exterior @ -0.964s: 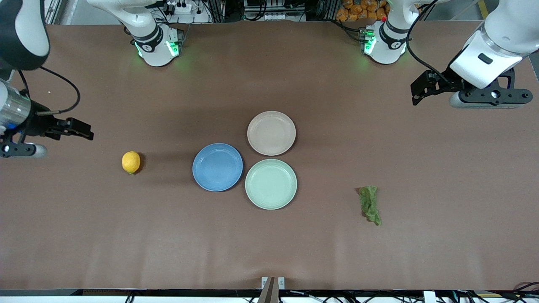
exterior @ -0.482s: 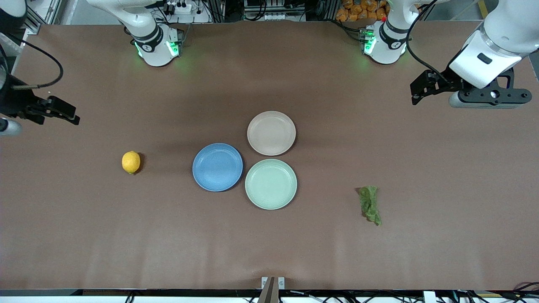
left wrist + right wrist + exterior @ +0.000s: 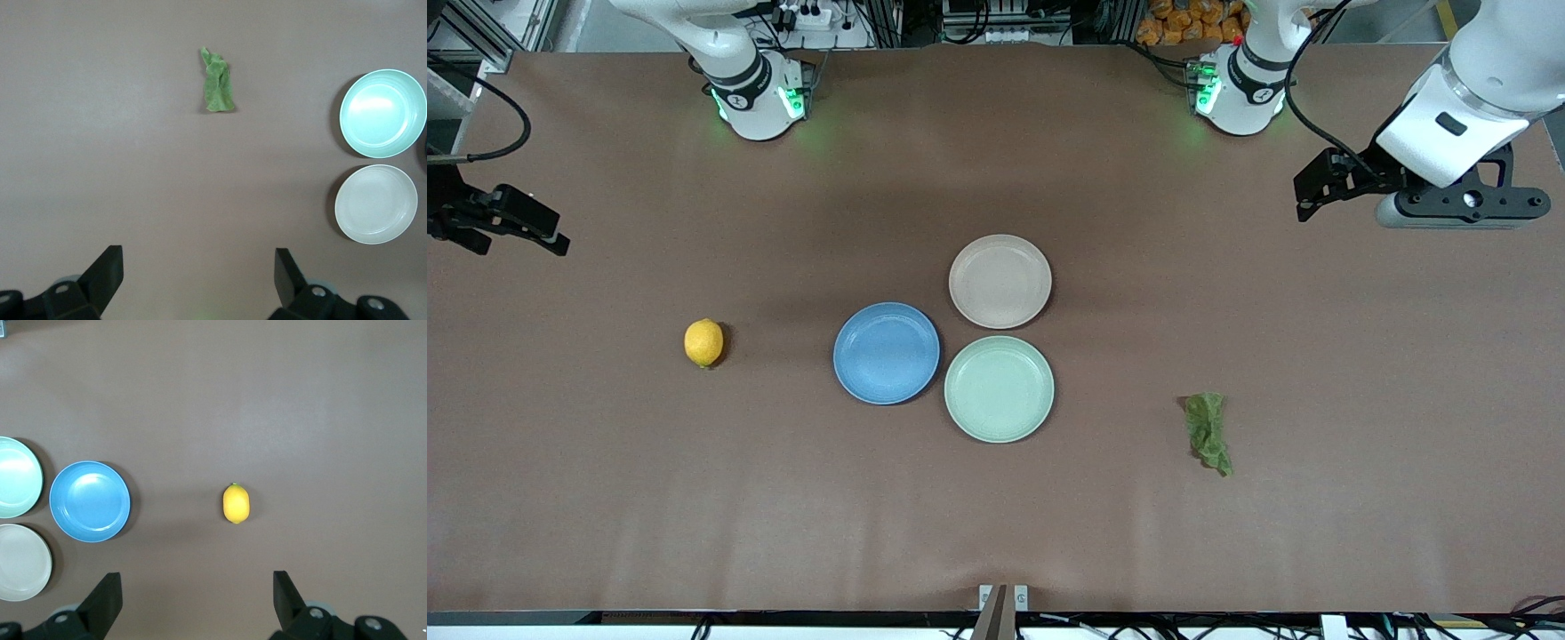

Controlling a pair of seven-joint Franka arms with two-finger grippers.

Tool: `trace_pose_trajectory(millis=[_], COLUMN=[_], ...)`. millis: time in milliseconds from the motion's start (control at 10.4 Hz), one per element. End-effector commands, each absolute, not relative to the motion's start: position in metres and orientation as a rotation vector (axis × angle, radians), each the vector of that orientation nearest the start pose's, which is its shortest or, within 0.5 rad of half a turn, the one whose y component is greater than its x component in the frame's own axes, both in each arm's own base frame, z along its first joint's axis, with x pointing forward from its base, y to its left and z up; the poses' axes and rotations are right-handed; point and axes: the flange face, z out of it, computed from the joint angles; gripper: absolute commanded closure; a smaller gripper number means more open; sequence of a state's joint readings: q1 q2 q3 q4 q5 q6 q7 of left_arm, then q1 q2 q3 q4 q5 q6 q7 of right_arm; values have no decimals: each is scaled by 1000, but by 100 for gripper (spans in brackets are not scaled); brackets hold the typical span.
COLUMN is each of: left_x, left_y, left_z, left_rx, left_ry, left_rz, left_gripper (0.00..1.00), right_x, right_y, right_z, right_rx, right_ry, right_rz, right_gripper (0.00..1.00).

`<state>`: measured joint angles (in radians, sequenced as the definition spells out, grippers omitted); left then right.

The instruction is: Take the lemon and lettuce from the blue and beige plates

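Note:
The lemon (image 3: 703, 343) lies on the bare table toward the right arm's end; it also shows in the right wrist view (image 3: 235, 503). The lettuce (image 3: 1208, 433) lies on the table toward the left arm's end, and shows in the left wrist view (image 3: 217, 83). The blue plate (image 3: 887, 353) and the beige plate (image 3: 1000, 281) stand empty at mid-table. My right gripper (image 3: 547, 229) is open and empty, high over the table's edge at its own end. My left gripper (image 3: 1305, 200) is open and empty, high over its end.
An empty mint-green plate (image 3: 999, 388) stands close to the blue and beige plates, nearer to the front camera than the beige one. The arm bases stand along the table's edge farthest from the front camera.
My right gripper has risen higher over its end of the table, away from the lemon. The left arm, the lemon, the lettuce and the plates have not moved.

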<state>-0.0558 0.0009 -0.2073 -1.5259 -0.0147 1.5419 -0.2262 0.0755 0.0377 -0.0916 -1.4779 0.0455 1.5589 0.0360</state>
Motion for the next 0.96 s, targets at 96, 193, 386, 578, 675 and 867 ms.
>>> trace_pose_trajectory(millis=[96,193,386,578,675,867], left_x=[532,531,531,531,530,530], left_y=[-142,-145,-146,-148,-150,-150], left_z=[648,648,648,648,648,648], left_rx=[-3168,-3169,-3170,-3170,-3168,-3168], left_ry=[90,97,97,107,112,112], left_rz=[-7,-9,-11,-11,-12,-12], left_gripper=[0,0,0,0,0,0], right_x=[569,571,571,569,567,564], right_y=[-6,-5,-5,-5,-6,-4], right_z=[648,647,647,641,633,624], right_rx=[-3097,-3097,-3097,-3099,-3100,-3100], right_ry=[114,112,112,109,113,115], right_rz=[-85,-90,-90,-47,19,107], right_gripper=[0,0,0,0,0,0])
